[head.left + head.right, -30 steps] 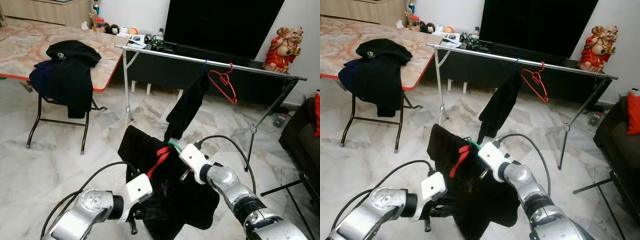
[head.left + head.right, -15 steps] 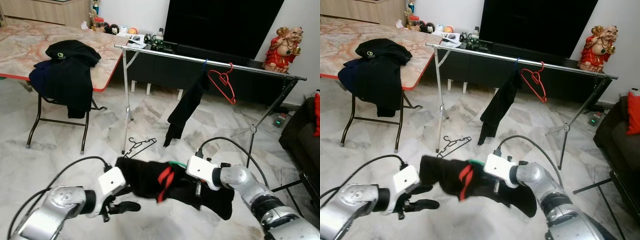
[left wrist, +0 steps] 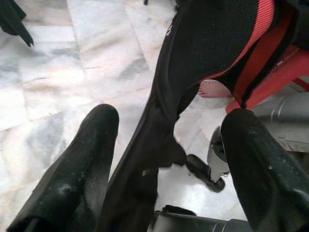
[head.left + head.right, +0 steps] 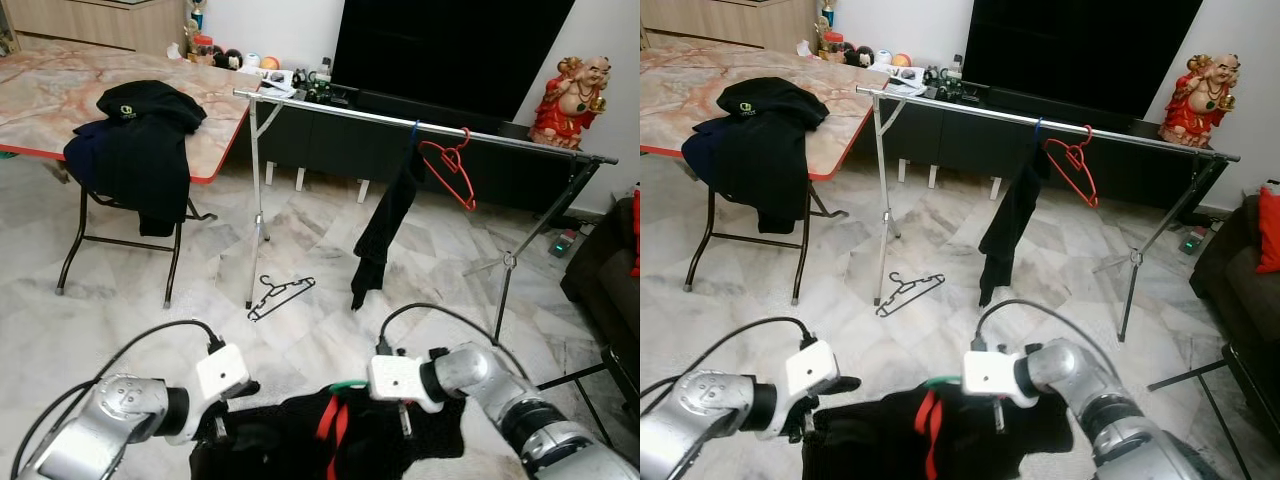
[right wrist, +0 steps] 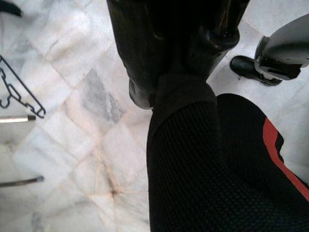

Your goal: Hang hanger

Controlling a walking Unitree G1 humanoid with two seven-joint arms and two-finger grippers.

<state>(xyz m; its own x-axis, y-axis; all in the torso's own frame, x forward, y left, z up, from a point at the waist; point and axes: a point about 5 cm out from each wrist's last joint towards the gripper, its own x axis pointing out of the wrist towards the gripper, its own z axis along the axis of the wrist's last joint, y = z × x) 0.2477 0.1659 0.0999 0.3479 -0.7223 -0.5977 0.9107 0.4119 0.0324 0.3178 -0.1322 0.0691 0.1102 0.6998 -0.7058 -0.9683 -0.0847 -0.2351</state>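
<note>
Marble floor (image 4: 120,300), rack (image 4: 420,125) ahead, black hanger (image 4: 281,295) on the floor beyond both grippers, right gripper (image 5: 181,72) pinched tight on a black garment (image 4: 330,445), left gripper (image 3: 166,145) spread wide around the garment's other end

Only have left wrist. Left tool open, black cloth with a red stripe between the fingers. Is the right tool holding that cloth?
Observer: Yes, the right tool is shut on the cloth.
Operator: Rack?
Observer: Ahead; its rail carries a red hanger and a dark garment.
Operator: Anything on the floor?
Observer: A black hanger, lying near the rack's left leg.
</note>
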